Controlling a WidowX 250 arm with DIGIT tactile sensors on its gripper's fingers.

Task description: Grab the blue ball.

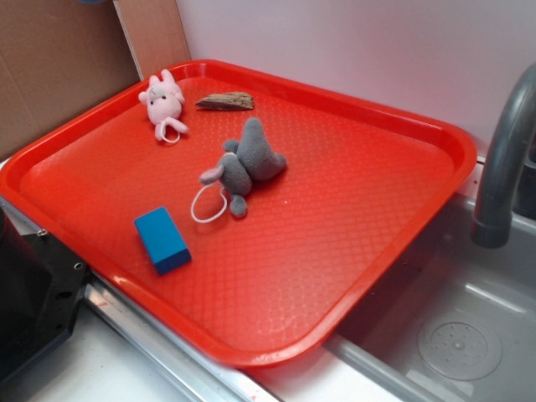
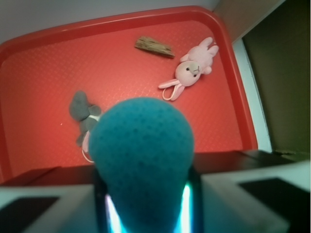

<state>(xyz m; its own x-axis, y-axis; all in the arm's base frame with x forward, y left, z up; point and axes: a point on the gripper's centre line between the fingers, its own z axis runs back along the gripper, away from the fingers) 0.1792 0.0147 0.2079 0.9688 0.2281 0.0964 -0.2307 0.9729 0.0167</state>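
Exterior view: red tray (image 1: 402, 126) beside a grey sink (image 1: 452, 335) holds 1 pink bunny (image 1: 162, 104), grey plush (image 1: 247, 163), blue block (image 1: 162, 239), wood piece (image 1: 224, 101). Wrist view only: gripper (image 2: 146, 213) clamped on blue ball (image 2: 141, 155), above the tray.

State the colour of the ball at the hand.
Teal-blue: the ball fills the wrist view's foreground.
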